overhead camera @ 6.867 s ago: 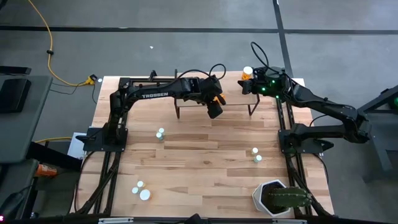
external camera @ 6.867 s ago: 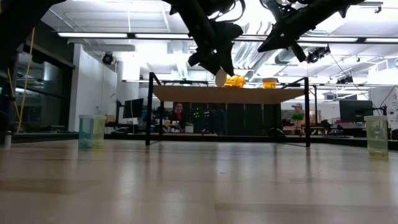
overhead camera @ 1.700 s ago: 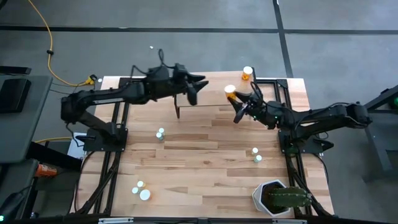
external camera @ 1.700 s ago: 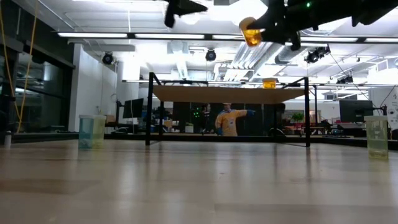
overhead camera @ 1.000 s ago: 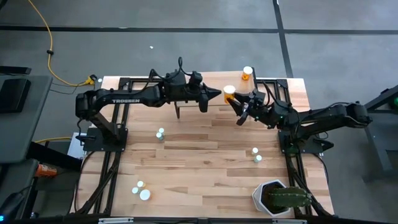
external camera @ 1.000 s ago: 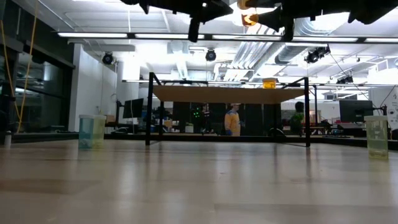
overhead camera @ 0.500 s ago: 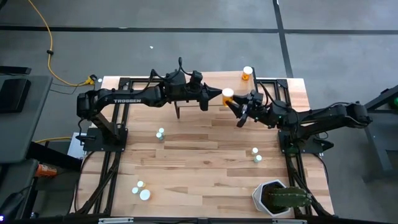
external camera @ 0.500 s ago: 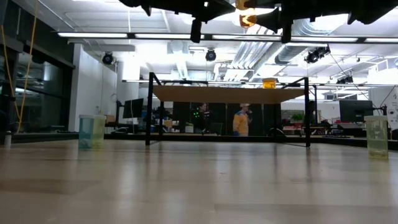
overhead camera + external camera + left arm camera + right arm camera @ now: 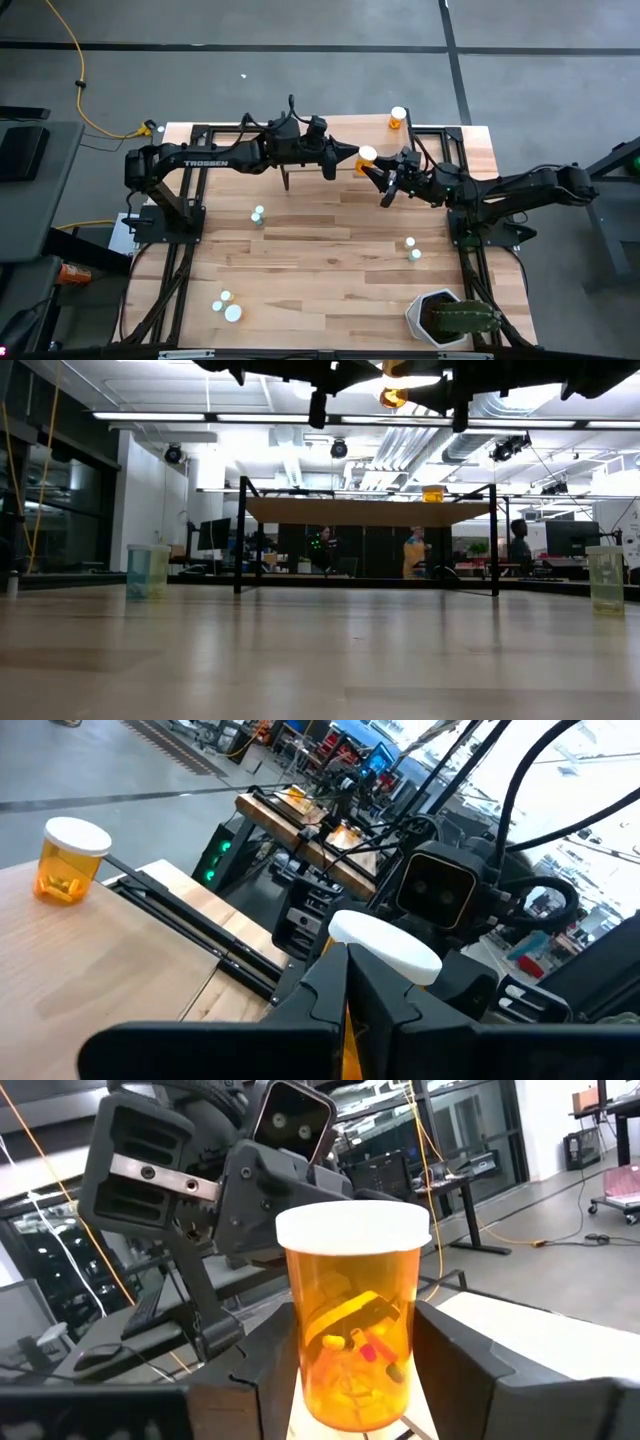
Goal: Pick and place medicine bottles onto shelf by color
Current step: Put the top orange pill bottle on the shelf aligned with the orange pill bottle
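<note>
An orange medicine bottle [image 9: 365, 158] with a white cap hangs over the shelf [image 9: 375, 132], and my right gripper [image 9: 355, 1345] is shut on it. In the low view it shows high above the shelf board [image 9: 370, 512]. My left gripper [image 9: 350, 155] is shut and points level at the bottle from the table's left. Its tips [image 9: 345, 960] are right at the white cap [image 9: 385, 940]. A second orange bottle [image 9: 398, 118] stands on its base at the shelf's far right corner [image 9: 68, 860]. My right gripper pinches the orange bottle's body [image 9: 350, 1380] between its two fingers [image 9: 255, 1375], one on each side, below the cap. The fingers come about level from the table's right. The bottle is lifted clear above the shelf, cap upward. Whether my left gripper's shut tips touch the bottle cannot be told.
Small bottles stand on the tabletop: two at the left middle [image 9: 258, 214], two at the right [image 9: 412, 249], three near the front left [image 9: 227, 307]. A white pot with a plant [image 9: 445, 318] is at the near right corner. People move in the room behind.
My right gripper has turned markedly at the wrist. The orange bottle sits higher, close to my left gripper's tips. It stays in the hold, clear of the shelf.
</note>
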Motion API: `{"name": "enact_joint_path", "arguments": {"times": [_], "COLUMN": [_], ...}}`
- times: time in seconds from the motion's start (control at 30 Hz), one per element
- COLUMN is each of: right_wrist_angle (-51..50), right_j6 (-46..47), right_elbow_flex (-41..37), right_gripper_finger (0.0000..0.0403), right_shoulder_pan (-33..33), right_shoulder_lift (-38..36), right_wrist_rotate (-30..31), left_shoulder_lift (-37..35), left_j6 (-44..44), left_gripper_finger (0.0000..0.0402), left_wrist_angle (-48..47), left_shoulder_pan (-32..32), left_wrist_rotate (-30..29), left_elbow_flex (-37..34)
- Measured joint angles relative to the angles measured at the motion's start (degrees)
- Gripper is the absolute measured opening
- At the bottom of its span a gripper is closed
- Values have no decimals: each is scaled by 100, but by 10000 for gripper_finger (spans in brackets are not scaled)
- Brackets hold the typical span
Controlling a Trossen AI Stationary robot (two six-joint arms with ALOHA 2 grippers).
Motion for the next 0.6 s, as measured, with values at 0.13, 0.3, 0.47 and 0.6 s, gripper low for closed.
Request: {"name": "enact_joint_path", "arguments": {"times": [0.13, 0.3, 0.47, 0.6], "right_wrist_angle": [-9, -39, -1155, -3387], "right_j6": [0, -157, -559, -611], "right_elbow_flex": [-1, -7, 485, 1498], "right_gripper_finger": [163, 163, 163, 163], "right_shoulder_pan": [0, -2, -4, -7], "right_shoulder_lift": [3, -55, -354, -279], "right_wrist_rotate": [0, 43, 620, 1675], "left_shoulder_lift": [11, -73, -606, -1111], "left_j6": [-14, 104, 289, 552], "left_gripper_finger": [0, 0, 0, 0], "left_wrist_angle": [3, -180, -835, -1208], "left_shoulder_pan": [-15, 138, 654, 957], "left_wrist_rotate": [0, 144, 250, 214], "left_elbow_flex": [0, -1, 0, -2]}}
